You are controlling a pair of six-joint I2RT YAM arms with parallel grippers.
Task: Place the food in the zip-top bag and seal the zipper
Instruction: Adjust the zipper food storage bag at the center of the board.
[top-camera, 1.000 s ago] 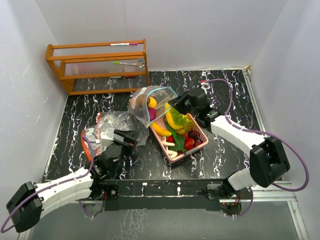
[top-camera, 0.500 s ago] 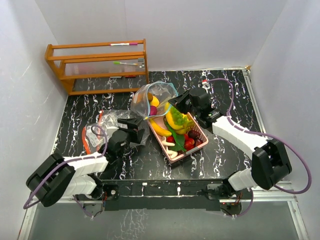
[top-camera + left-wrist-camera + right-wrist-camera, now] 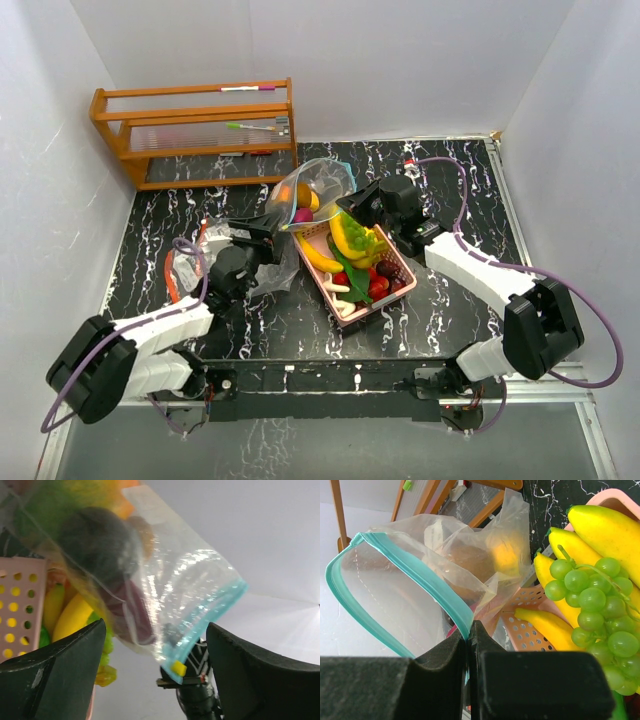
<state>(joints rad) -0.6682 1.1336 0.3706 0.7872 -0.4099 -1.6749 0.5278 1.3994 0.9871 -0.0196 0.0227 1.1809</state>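
Changed over the last second: my left claw (image 3: 265, 232) swung in from the near left to the bag's left side, its jaws narrowing slightly, and the bag rose higher.

1. Zip-top bag (image 3: 312, 188): held aloft at mid-table, just far-left of the tray. Mouth open, teal zipper strip (image 3: 420, 582) unsealed, yellow slider (image 3: 177, 667) at one end.
2. Food already bagged: a dark plum (image 3: 90, 535), an orange piece (image 3: 502, 555), a brown round fruit and a yellow piece.
3. Food outstanding: bananas (image 3: 600, 525), green grapes (image 3: 592, 600) and red berries (image 3: 378, 287), all in the pink tray (image 3: 404, 262).
4. Right claw (image 3: 469, 635): clenched on the zipper strip, holding the bag up.
5. Left claw: jaws apart, with the bag's corner showing between them; nothing grasped.

Status, by my reckoning: early. Most of the loading and all of the sealing remain.
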